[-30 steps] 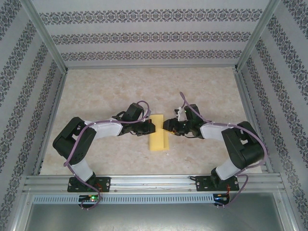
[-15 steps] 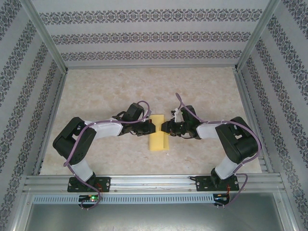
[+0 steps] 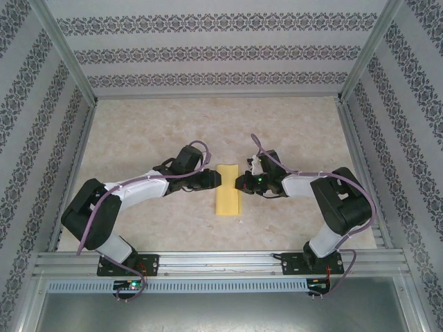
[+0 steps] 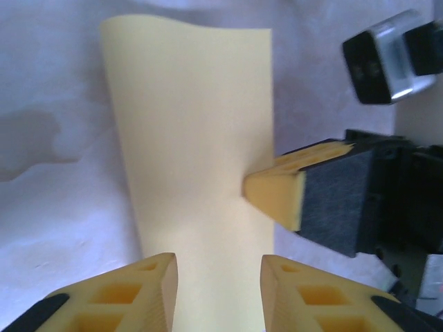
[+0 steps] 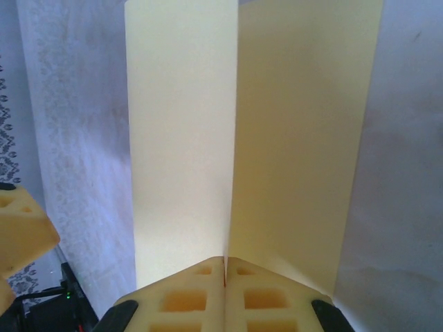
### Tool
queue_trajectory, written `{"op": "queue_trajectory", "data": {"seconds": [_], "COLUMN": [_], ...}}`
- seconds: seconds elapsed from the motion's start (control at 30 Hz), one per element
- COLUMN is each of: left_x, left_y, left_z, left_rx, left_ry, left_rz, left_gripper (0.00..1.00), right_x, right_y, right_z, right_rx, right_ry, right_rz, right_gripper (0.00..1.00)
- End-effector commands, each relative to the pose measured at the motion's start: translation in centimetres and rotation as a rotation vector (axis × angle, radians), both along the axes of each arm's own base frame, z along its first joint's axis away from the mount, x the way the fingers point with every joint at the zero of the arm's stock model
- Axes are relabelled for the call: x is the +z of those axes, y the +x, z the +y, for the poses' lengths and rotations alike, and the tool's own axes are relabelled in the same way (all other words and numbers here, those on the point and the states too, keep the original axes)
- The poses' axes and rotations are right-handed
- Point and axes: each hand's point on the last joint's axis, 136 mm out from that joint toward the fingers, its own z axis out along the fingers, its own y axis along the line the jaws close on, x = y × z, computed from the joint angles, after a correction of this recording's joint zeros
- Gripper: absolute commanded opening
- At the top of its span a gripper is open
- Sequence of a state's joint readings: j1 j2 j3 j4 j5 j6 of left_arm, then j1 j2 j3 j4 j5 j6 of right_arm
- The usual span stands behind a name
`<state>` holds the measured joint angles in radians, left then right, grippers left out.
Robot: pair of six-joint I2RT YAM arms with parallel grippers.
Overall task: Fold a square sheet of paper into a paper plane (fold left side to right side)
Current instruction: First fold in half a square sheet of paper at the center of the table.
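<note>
Left jaws: part-way open with nothing in them. Their yellow fingers (image 4: 138,294) stand at the sheet's left long edge, and paper shows through the gap between them. We cannot tell whether they touch it.

Sheet: the square sheet of paper (image 3: 228,195) lies on the counter (image 3: 138,131) between the two arms. It is already narrowed to a slim strip whose long edges run away from the bases. Its far end lifts in a slight wave.

Right jaws: closed tight, fingers (image 5: 187,301) pressed together, tips down on the sheet where a lengthwise line runs straight into their seam. From the left wrist view that tip meets the strip's right long edge. We cannot tell whether a ridge of paper is nipped between them or only pressed flat.

Handling: we judge the paper very light, limp and springy. It will likely skate on the smooth counter unless pinned, and any crease is permanent.

Where to hold: we would keep the right side pinned. We would pinch the free left edge shallowly, near mid-length, so that the layer lifts evenly without buckling or tearing.
</note>
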<state>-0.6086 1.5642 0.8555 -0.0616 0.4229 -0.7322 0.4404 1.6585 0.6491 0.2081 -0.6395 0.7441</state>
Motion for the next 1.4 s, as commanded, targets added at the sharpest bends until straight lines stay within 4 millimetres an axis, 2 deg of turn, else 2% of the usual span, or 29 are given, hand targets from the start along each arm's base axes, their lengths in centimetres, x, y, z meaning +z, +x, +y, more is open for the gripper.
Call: {"op": "queue_trajectory", "data": {"seconds": [0.0, 0.2, 0.43, 0.6, 0.83, 1.13, 1.23, 1.37], "left_x": [-1.5, -2.5, -3.5, -4.3, -6.1, -8.4, -9.0, -9.8], "left_y": [-0.6, -0.5, -0.3, -0.2, -0.4, -1.3, -1.7, -2.1], "left_z": [0.6, -0.5, -1.1, -1.6, -1.9, -1.6, -1.7, -1.9], "left_rx": [-0.016, -0.041, -0.045, -0.047, -0.041, -0.032, -0.034, -0.03], "left_ry": [0.074, 0.058, 0.057, 0.051, 0.084, 0.144, 0.159, 0.18], "left_rz": [0.035, 0.07, 0.091, 0.106, 0.148, 0.194, 0.206, 0.225], "left_gripper": [0.39, 0.48, 0.53, 0.53, 0.48, 0.42, 0.41, 0.41], "right_x": [-0.1, -0.4, -0.7, -0.9, -1.2, -0.5, -0.4, -0.1], "right_y": [0.2, 0.3, 0.1, 0.0, 0.0, -0.1, -0.2, -0.5], "right_z": [0.2, 0.1, -0.1, -0.2, -0.2, -1.3, -2.4, -5.1], "right_rx": [0.026, 0.034, 0.03, 0.031, 0.03, 0.006, -0.021, -0.079], "right_ry": [-0.045, -0.076, -0.095, -0.1, -0.108, -0.151, -0.193, -0.283], "right_rz": [-0.024, -0.02, -0.017, -0.011, -0.006, -0.028, -0.034, -0.045], "right_gripper": [0.0, 0.0, 0.0, 0.01, 0.03, 0.19, 0.26, 0.35]}}
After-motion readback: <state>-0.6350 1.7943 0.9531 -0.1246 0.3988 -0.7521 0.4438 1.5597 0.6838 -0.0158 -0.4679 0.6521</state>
